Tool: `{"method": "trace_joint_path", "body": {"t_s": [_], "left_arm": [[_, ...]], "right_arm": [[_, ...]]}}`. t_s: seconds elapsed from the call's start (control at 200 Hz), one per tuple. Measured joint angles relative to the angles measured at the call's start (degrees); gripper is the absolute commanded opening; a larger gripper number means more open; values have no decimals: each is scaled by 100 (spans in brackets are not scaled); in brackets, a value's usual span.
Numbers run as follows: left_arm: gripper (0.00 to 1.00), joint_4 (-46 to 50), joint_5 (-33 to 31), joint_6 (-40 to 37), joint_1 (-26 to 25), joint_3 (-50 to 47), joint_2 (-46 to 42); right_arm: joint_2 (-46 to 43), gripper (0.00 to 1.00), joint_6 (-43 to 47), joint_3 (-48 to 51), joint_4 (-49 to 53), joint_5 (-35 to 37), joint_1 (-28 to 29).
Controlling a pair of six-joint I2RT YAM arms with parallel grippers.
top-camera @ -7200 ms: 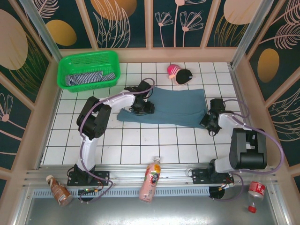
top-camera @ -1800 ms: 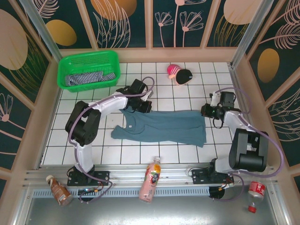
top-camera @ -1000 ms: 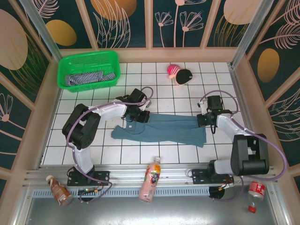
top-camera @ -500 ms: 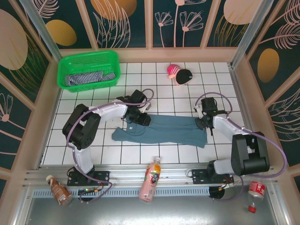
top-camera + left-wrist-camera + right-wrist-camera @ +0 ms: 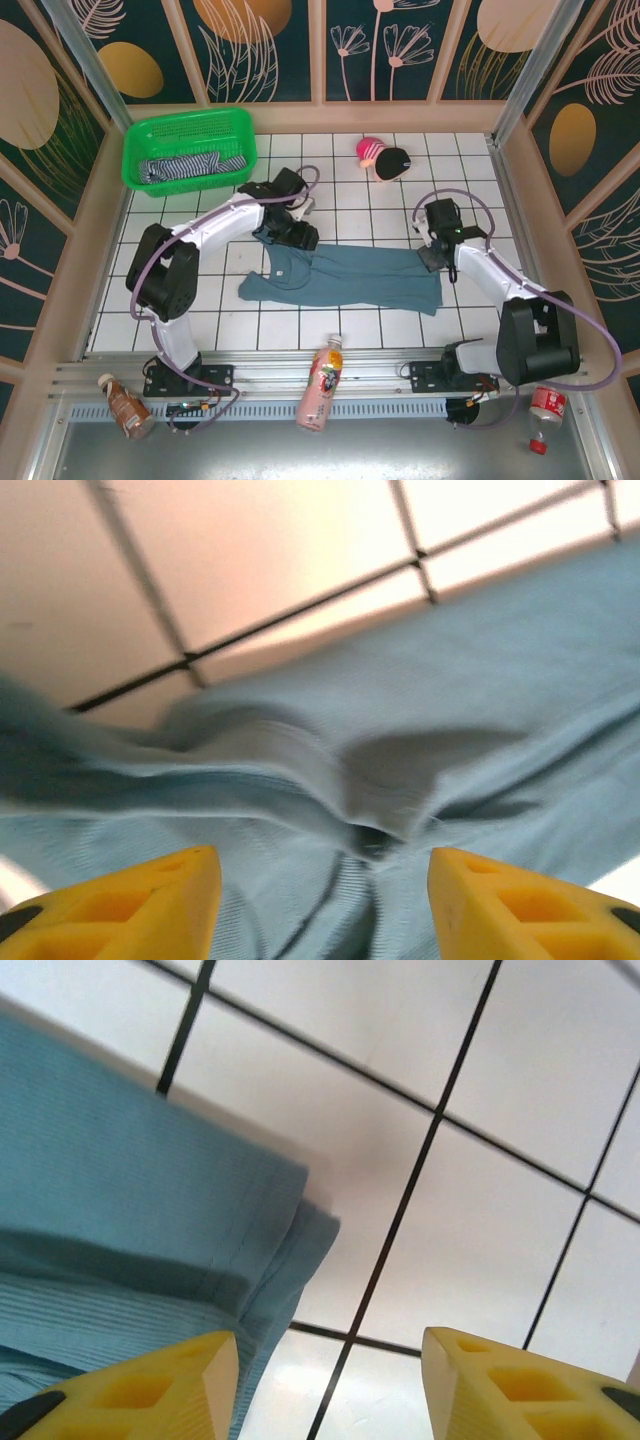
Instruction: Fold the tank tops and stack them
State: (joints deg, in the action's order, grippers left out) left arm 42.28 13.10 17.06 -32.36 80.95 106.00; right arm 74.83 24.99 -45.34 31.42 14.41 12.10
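Blue-grey and plain, one tank top (image 5: 345,280) lies spread flat on the white tiled table (image 5: 200,320), a little toward 6 o'clock of the middle. Its length runs from 9 to 3 o'clock, with the straps and neckline at the 9 o'clock end. The left gripper (image 5: 296,236) sits at the 11 o'clock edge of this top, over the neckline. In the left wrist view its yellow fingers (image 5: 125,900) are spread wide and released, with a puckered ridge of the cloth between them at 6 o'clock of the frame. Whether the tips touch the fabric I cannot tell.

The right gripper (image 5: 430,262) is at the top's 2 o'clock corner, by the hem. In the right wrist view its fingers (image 5: 530,1385) also stand apart with nothing between them. One is over the blue-grey cloth and the other over bare tile, and the doubled hem corner ends just at 9 o'clock of the gap.

The striped tank top (image 5: 180,168) lies crumpled inside the green basket (image 5: 188,113), which stands at 10 o'clock of the table, well apart from the plain one. A pink-and-black toy (image 5: 383,157) rests near the far edge at 1 o'clock.

On the metal ledge in front of the arm bases lie a pink bottle (image 5: 322,385) at 6 o'clock, a brown bottle (image 5: 122,405) at 7 o'clock and a clear bottle with a red cap (image 5: 545,408) at 5 o'clock
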Motion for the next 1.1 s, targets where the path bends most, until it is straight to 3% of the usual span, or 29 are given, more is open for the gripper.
{"method": "trace_joint_path", "body": {"t_s": [0.16, 0.355, 0.58, 0.765, 0.911, 1.101], "left_arm": [[60, 254, -750, 474, 435, 369, 13], [60, 463, -1646, 962, 472, 1099, 413], [59, 634, -2302, 1246, 551, 1086, 822], [52, 656, -2422, 1300, 608, 1047, 981], [34, 656, -2385, 1268, 605, 1043, 1145], [4, 702, -2481, 1130, 605, 1034, 1257]], "right_arm": [[-157, 55, -352, -81, -450, -627, 2], [-2, 55, -763, 81, -1237, -1338, 26], [450, 55, -761, 323, -1517, -1493, 66], [518, 55, -761, 439, -1596, -1495, 66], [566, 55, -763, 481, -1670, -1495, 66], [658, 54, -809, 570, -1766, -1591, 66]]}}
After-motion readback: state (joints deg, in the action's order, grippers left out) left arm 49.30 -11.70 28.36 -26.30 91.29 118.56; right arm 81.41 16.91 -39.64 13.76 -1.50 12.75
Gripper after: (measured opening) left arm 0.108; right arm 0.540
